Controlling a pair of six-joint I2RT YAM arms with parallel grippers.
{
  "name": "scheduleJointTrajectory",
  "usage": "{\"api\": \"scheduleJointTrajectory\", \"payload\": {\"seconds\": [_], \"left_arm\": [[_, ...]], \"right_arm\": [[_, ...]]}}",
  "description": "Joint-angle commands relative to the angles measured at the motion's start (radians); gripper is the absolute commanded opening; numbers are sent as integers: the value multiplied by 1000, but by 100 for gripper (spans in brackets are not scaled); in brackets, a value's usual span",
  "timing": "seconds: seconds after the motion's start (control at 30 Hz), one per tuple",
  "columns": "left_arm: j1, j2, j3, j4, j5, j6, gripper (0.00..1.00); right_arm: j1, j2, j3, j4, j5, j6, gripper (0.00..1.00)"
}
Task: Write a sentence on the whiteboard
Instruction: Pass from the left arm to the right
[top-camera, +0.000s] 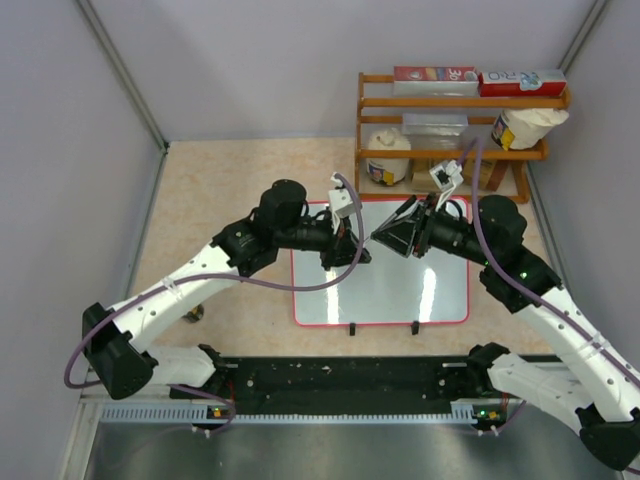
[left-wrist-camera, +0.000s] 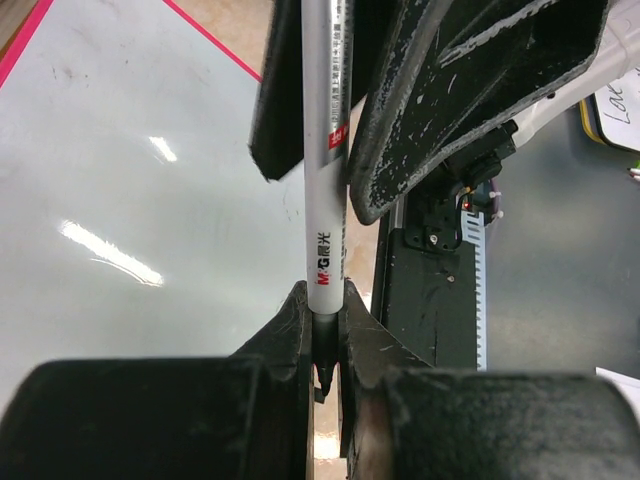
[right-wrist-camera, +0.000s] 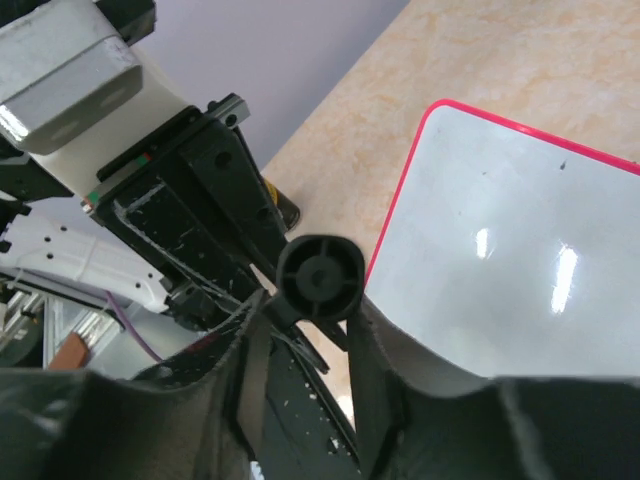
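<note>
Whiteboard beneath both jaws and pen

The left arm and right arm have white shells between black joints. A purple cable trails along each one. The right gripper has black fingers scuffed with pale scratches.

Pen barrel: "M&G" on white part; smaller print unreadable.
</note>
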Motion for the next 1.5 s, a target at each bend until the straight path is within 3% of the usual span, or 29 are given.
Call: {"api": "scheduleJointTrajectory", "payload": {"seconds": [0.0, 0.07, 0.2, 0.53, 0.83, 0.9, 0.93, 1.03, 1.17, 1.2, 1.23, 1.33, 1.47], "left_arm": [[-4, -49, -2, 25, 28, 5, 0], [-3, -52, -5, 26, 35, 5, 0], [-4, -53, -6, 25, 46, -1, 0], [-13, -44, -11, 28, 61, -6, 0], [-15, -39, -17, 25, 63, -6, 0], [-16, -39, -20, 26, 63, -6, 0], [-16, -39, -20, 26, 61, -6, 0], [-18, -41, -23, 26, 49, -9, 0], [-16, -52, -26, 21, 11, -7, 0], [-16, -55, -29, 20, -1, -7, 5], [-16, -61, -31, 20, -15, -9, 35], [-16, -90, -55, 53, -92, -47, 69], [10, -151, -126, 103, -219, -125, 81]], "right_arm": [[3, -25, 15, 2, 42, -8, 43], [1, -19, 21, 2, 36, -10, 55], [1, -4, 33, 3, 15, -10, 57], [1, 15, 41, 43, -33, 10, 39], [0, 9, 38, 51, -48, 24, 41], [0, 9, 35, 51, -48, 24, 30], [0, 12, 35, 51, -54, 26, 18], [0, 18, 38, 49, -70, 24, 2], [0, 15, 27, 45, -79, 15, 0], [0, 10, 24, 42, -76, 16, 0], [-2, 1, 21, 40, -64, 9, 0], [0, -19, 15, 16, -10, -2, 0], [0, -30, 9, -20, 51, -25, 0]]}}
